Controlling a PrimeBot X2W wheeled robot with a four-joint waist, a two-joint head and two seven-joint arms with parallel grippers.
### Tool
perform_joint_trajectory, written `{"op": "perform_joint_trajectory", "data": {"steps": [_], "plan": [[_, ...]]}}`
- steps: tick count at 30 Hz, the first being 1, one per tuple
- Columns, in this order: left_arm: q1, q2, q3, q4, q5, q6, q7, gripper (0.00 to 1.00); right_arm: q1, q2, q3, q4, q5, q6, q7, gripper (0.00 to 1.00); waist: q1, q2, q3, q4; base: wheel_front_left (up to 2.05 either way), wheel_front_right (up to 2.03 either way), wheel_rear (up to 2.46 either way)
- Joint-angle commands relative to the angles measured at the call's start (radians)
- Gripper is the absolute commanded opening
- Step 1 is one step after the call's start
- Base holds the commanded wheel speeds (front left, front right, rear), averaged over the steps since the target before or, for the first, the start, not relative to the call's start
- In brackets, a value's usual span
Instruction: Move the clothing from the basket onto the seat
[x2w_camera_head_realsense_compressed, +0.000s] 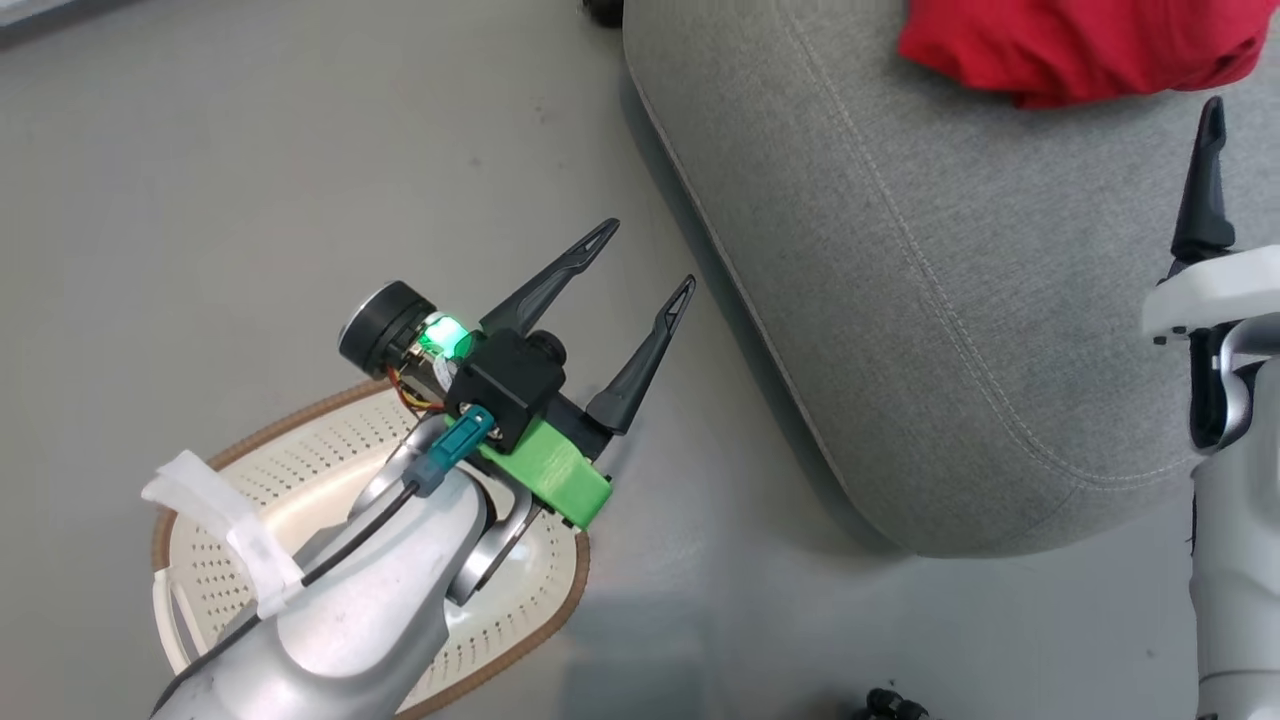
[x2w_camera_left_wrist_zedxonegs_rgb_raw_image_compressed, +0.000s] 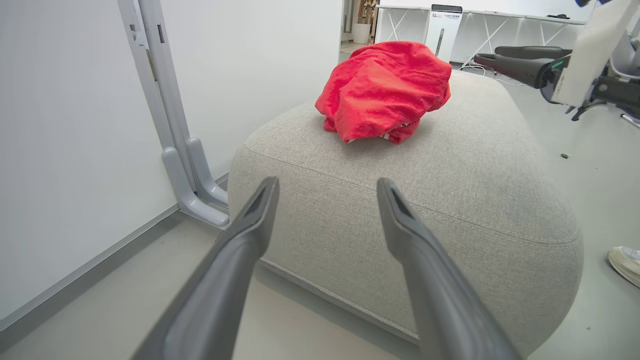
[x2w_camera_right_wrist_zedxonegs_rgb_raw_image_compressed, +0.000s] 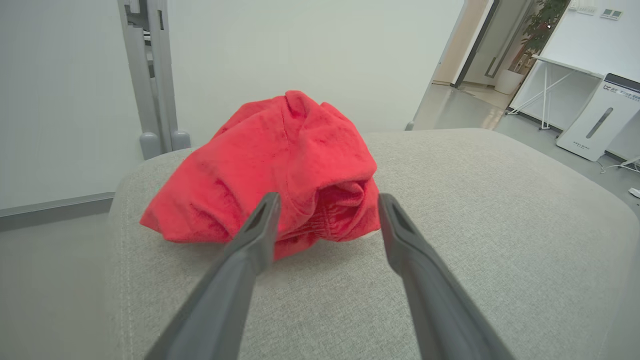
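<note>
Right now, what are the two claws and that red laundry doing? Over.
Left gripper open, empty, between basket and seat. Right gripper open, empty, facing the clothing heaped on the seat. A shoe on the floor beside seat.

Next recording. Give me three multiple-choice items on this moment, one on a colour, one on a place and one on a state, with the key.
1. The braided rim of the basket is: A brown; B blue; C black.
2. The red clothing lies: A in the basket; B on the grey seat; C on the floor.
3. The left pincer is: A shut on the clothing; B open, holding nothing; C shut on the basket rim.

Key:
1 A: the head view shows a brown braid around the cream perforated wall.
2 B: both wrist views show the red heap on top of the cushion.
3 B: its fingers stand apart with nothing between them.
</note>
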Motion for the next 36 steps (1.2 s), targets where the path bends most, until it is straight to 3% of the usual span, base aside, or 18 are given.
{"op": "perform_joint_trajectory", "data": {"steps": [1, 8, 18, 27, 36], "plan": [[0.024, -0.001, 0.005, 0.008, -0.014, 0.005, -0.007, 1.00, 0.031, 0.000, 0.016, -0.024, 0.010, -0.001, -0.002, 1.00, 0.0000, 0.0082, -0.078, -0.003, 0.00, 0.00, 0.00], [0.083, -0.017, 0.030, 0.030, -0.034, 0.024, -0.021, 1.00, 0.126, 0.014, 0.157, -0.141, 0.053, -0.001, -0.002, 1.00, 0.0000, 0.0082, -0.169, 0.039, 0.00, 0.00, 0.00], [0.163, -0.032, 0.108, 0.029, -0.058, 0.048, -0.024, 1.00, 0.203, 0.039, 0.305, -0.198, 0.115, -0.001, -0.002, 1.00, 0.0000, 0.0082, -0.255, 0.151, 0.00, 0.00, 0.00], [0.265, -0.029, 0.254, 0.005, -0.053, 0.070, -0.024, 1.00, 0.279, 0.052, 0.383, -0.242, 0.129, -0.001, -0.002, 1.00, 0.0000, 0.0082, -0.308, 0.269, 0.00, 0.00, 0.00], [0.394, -0.035, 0.430, -0.022, -0.029, 0.075, -0.024, 1.00, 0.358, 0.053, 0.423, -0.257, 0.178, -0.001, -0.002, 1.00, 0.0000, 0.0082, -0.355, 0.344, 0.00, 0.00, 0.00]]}}
